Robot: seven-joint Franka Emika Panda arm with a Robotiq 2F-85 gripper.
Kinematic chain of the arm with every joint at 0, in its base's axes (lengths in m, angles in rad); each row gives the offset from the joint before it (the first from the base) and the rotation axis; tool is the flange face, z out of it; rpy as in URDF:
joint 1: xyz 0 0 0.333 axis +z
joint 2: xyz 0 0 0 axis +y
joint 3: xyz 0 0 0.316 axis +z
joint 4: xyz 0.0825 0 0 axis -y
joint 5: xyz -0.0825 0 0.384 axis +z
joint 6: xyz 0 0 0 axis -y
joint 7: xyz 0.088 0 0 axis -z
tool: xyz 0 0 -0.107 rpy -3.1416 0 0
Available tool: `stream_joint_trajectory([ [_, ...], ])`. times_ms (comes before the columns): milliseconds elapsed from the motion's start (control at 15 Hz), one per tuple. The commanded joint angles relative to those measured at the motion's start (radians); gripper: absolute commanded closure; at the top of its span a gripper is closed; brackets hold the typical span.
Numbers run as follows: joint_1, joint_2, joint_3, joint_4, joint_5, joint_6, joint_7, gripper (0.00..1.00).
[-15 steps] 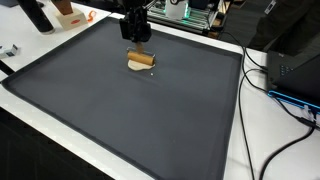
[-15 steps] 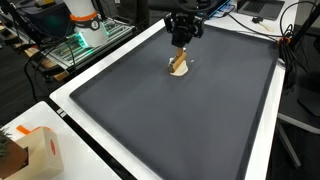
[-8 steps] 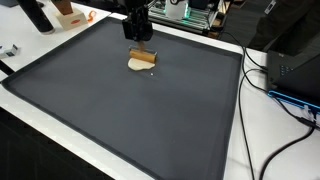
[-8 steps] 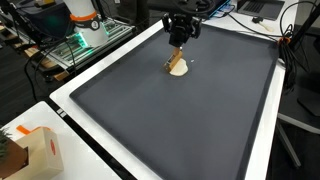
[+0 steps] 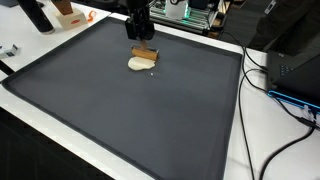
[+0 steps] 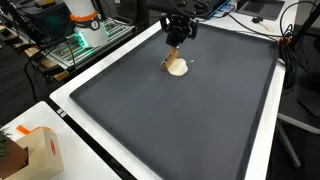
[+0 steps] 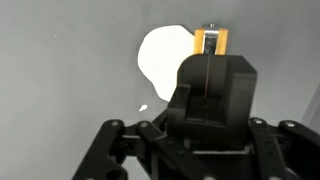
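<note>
My gripper [image 5: 139, 32] [image 6: 177, 33] hangs over the far part of the black mat [image 5: 120, 110] [image 6: 190, 120]. It is shut on the handle of a small wooden roller [image 5: 145, 50] [image 6: 170, 58], which hangs tilted just below the fingers. Right beside the roller, a flat cream-coloured piece [image 5: 140, 64] [image 6: 178, 68] lies on the mat. In the wrist view the gripper [image 7: 211, 62] fills the middle. The orange-brown end of the roller [image 7: 211, 40] sticks out past it, next to the cream piece [image 7: 162, 55]. Whether the roller's lower end still touches the cream piece is unclear.
The mat lies on a white table [image 5: 240, 120]. Cables [image 5: 275, 100] and dark equipment [image 5: 290, 60] are at one side. A small orange-and-white box [image 6: 35, 150] [image 5: 68, 14] stands off the mat. Green-lit electronics [image 6: 85, 40] sit behind the far edge.
The gripper has come down a little and shifted toward the mat's far edge, taking the wooden roller with it. The cream piece has stayed where it was.
</note>
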State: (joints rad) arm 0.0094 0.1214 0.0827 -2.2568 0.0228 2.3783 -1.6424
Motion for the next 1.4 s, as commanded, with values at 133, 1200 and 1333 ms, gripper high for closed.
stream_joint_trajectory([
  [133,0.000,-0.043,-0.001,-0.031,-0.005,-0.040,-0.018,0.77],
  [1200,0.011,-0.272,-0.050,-0.065,0.000,-0.068,0.063,0.77],
  [1333,0.018,-0.226,-0.053,-0.041,-0.002,-0.044,0.046,0.52],
])
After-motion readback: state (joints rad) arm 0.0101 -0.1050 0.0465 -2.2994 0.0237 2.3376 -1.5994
